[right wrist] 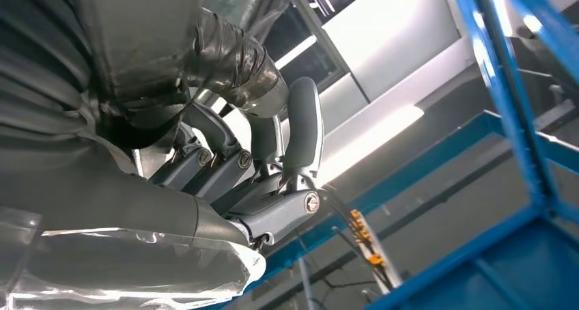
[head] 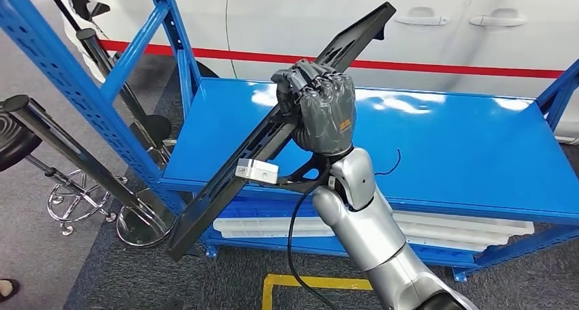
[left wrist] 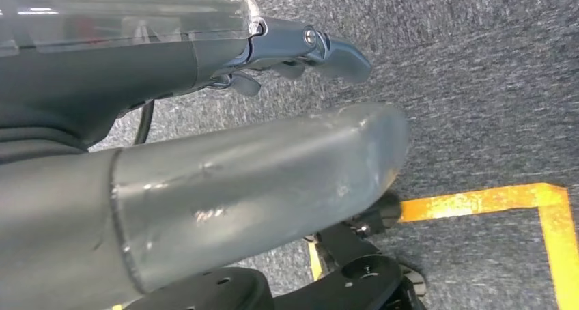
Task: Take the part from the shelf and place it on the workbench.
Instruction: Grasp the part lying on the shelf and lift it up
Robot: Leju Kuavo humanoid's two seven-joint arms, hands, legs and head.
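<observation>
A long black plastic part (head: 222, 177) slants from low left to high right above the blue shelf (head: 464, 153). My right hand (head: 321, 108) grips it near its middle, fingers wrapped around the bar. A small white box (head: 257, 171) sits on a black bracket at my right wrist, just below the hand. In the right wrist view the dark fingers (right wrist: 300, 132) are curled. My left hand (left wrist: 273, 173) hangs over the grey carpet with nothing in it, its fingers (left wrist: 334, 50) stretched out.
Blue shelf posts (head: 75, 85) rise on the left, with a chrome stool (head: 75, 201) beside them. White flat parts (head: 437, 231) lie on the lower shelf. A white car (head: 341, 16) stands behind. Yellow floor tape (head: 300, 283) marks the carpet.
</observation>
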